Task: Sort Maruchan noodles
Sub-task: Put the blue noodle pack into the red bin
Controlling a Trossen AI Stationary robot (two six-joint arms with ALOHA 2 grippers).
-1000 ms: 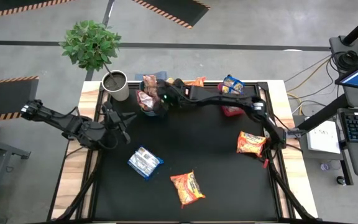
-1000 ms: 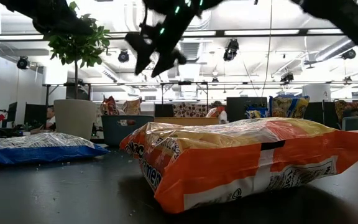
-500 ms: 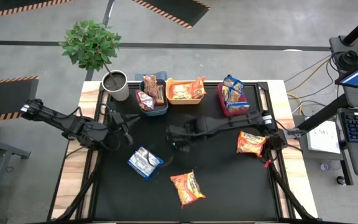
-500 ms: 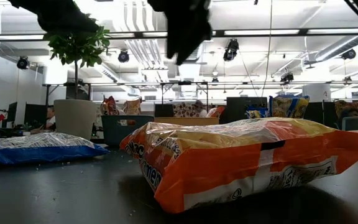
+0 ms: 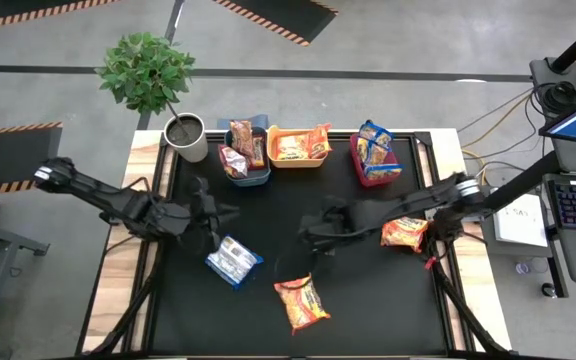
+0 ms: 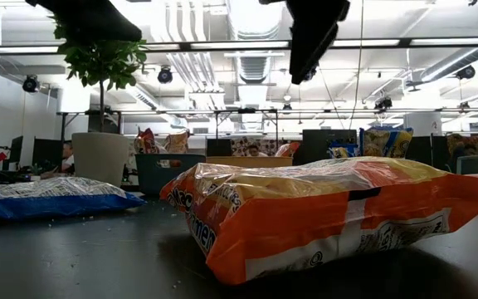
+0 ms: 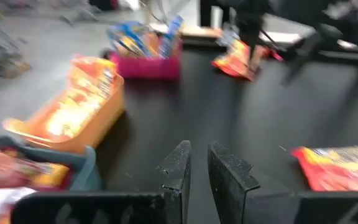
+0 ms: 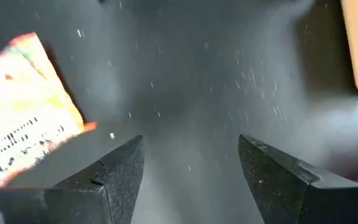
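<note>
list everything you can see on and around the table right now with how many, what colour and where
Loose noodle packets: three on the black mat; blue and white front left, orange front centre, orange right.
Blue bin: one, back left, dark red packets inside.
Yellow bin: one, back centre, orange packets inside.
Red bin: one, back right, blue packets inside.
Potted plant: one, green, back left corner.
Left tool: dark, slightly open, empty, left of centre.
Right tool: dark, open, empty, above the mat's centre.

Your noodle packets: three loose on the mat, the others in the bins.

You see one blue and white packet [image 5: 233,260] lying flat at the left, one orange packet [image 5: 302,303] flat near the front edge, and one orange packet [image 5: 404,231] at the right. Dark red packets [image 5: 240,148], orange packets [image 5: 301,146] and blue packets [image 5: 374,147] stand tilted in the three bins at the back.
</note>
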